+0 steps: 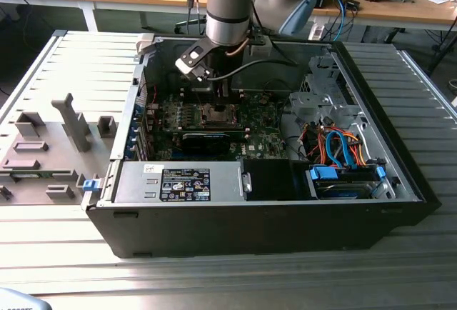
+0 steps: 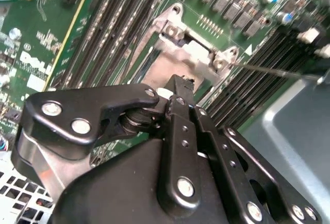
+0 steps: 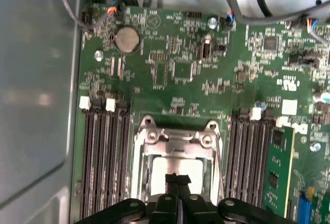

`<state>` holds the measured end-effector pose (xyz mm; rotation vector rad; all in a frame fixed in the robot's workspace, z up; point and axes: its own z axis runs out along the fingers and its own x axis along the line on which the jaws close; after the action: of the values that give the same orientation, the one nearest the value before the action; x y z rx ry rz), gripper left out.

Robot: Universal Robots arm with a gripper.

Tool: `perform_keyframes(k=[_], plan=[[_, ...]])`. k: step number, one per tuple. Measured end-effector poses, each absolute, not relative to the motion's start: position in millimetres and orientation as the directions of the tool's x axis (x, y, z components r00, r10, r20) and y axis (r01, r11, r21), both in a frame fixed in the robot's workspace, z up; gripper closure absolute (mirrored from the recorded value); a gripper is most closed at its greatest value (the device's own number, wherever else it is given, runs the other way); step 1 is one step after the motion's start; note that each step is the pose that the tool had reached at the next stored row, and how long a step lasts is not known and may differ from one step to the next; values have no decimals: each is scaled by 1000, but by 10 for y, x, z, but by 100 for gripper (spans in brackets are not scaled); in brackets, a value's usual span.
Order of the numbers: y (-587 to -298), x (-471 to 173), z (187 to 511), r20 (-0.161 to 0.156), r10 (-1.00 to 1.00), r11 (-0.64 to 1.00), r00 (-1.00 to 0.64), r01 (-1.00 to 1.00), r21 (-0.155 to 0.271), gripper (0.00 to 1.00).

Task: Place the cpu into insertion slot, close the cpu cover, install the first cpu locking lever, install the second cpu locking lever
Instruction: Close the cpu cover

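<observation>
- The arm (image 1: 228, 3) reaches straight down into the open case (image 1: 285, 217), which lies on its side on a slatted metal table (image 1: 214, 281).
- The claw (image 3: 178, 178) has its two black fingers pressed together, with nothing that I can see between them.
- Its tip hangs right over the slot (image 1: 214, 115), roughly mid-board and towards the far wall of the case in the exterior view.
- The cpu (image 3: 154, 175) lies flat in that slot, a pale square partly hidden behind the fingertips in the first wrist view.
- The cover (image 3: 178, 142) frames the chip in silver metal, its hinged end on the side away from the claw; I can't tell whether it is fully down or latched.
- Around it is the green board (image 3: 175, 95), with black memory slots (image 3: 103, 157) on both sides of the socket and one green stick (image 3: 276, 167) seated.
- A coin cell (image 3: 127, 39) sits farther up the board, well apart from the socket.
- Grey fixtures (image 1: 71, 121) stand on the table at the exterior view's left.
</observation>
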<state>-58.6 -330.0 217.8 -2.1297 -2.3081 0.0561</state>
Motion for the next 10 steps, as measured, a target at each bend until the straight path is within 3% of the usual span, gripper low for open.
perform_keyframes(k=[10], plan=[[-3300, -697, 2107, -24, 996, 80, -81, 996, -27, 89]])
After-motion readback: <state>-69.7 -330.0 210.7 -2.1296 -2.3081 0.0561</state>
